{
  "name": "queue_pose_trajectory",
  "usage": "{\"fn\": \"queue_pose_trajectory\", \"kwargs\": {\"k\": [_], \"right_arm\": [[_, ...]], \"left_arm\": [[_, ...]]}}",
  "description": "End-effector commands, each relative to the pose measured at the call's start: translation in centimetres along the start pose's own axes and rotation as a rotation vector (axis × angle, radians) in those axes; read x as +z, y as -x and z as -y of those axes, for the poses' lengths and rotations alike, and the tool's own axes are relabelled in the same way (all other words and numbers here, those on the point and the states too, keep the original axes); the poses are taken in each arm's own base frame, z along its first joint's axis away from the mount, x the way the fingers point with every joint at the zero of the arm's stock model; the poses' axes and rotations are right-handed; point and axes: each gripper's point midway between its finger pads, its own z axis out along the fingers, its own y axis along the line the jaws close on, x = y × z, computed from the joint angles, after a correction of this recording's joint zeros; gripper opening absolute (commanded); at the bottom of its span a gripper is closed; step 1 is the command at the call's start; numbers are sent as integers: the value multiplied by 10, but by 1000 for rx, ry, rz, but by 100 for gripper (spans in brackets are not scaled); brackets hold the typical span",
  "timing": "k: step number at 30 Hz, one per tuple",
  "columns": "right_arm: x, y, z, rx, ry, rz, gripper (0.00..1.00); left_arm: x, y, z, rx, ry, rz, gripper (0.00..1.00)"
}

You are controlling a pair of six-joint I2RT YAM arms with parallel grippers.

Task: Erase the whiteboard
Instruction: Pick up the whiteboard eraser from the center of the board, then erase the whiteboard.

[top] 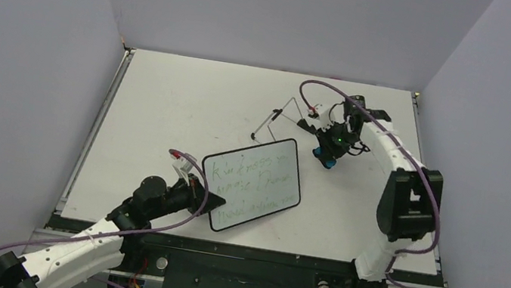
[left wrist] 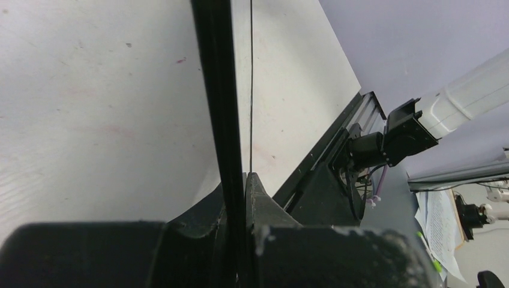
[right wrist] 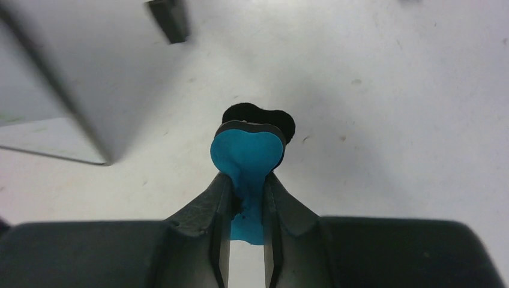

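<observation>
The whiteboard (top: 252, 184) lies low over the near middle of the table, black-framed, with handwritten lines on its face. My left gripper (top: 212, 202) is shut on its near left edge; in the left wrist view the board's black frame (left wrist: 217, 90) runs edge-on between the fingers. The blue-and-black eraser (right wrist: 247, 153) is squeezed between the fingers of my right gripper (right wrist: 248, 183), which is shut on it, just above the table at the far right. In the top view that gripper (top: 327, 155) sits beyond the board's far right corner.
A thin wire easel stand (top: 279, 117) lies on the table behind the board, just left of the right gripper. Grey walls close in the table on three sides. The right arm's base (top: 329, 287) stands at the near right.
</observation>
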Motion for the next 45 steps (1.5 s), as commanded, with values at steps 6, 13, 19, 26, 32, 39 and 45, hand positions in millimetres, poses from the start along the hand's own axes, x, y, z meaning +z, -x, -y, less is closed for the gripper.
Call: {"fn": "queue_pose_trajectory", "kwargs": {"k": [6,13,19,26,32,39,45], "right_arm": [[-129,-6,-97,-119,124,383,0],[-150,-18,-139,-302,109,537,0],[-147,-27,-146,-342,73,592,0],[-148,-20,-144,-331,68,606,0],[-147,-8,-148,-348,41,582,0],[-149,34,-169,-318,49,541,0],[-134,47,-188,-366,79,532,0]], "left_arm": [[26,31,71,30,-222,142,0],[51,16,92,5,-254,87,0],[64,5,104,28,-277,52,0],[74,-11,107,18,-293,-1,0],[80,-17,116,-11,-315,-38,0],[85,-21,121,-83,-319,-43,0],[94,-17,124,-175,-308,-38,0]]}}
